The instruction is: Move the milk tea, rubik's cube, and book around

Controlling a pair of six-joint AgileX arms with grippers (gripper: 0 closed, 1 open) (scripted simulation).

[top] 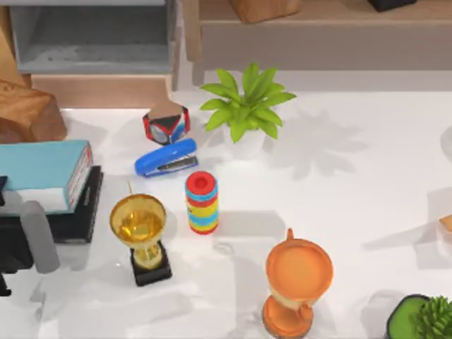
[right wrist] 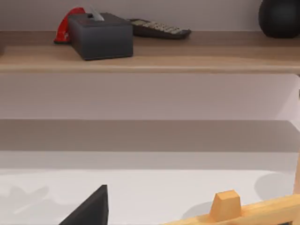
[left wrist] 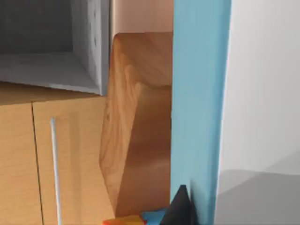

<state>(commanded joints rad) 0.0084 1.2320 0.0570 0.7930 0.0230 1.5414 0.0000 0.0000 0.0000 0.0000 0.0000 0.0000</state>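
The thick light-blue book with white page edges (top: 42,173) lies at the worktop's left edge — stiff, heavy-looking, best pinched across its spine; left claw's (left wrist: 180,206) spread I cannot tell.

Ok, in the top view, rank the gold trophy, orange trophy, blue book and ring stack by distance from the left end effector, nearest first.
1. Book, at the table's left edge, right by the left end effector.
2. Gold trophy, left of centre.
3. Ring stack, near the middle.
4. Orange trophy, front, right of centre.
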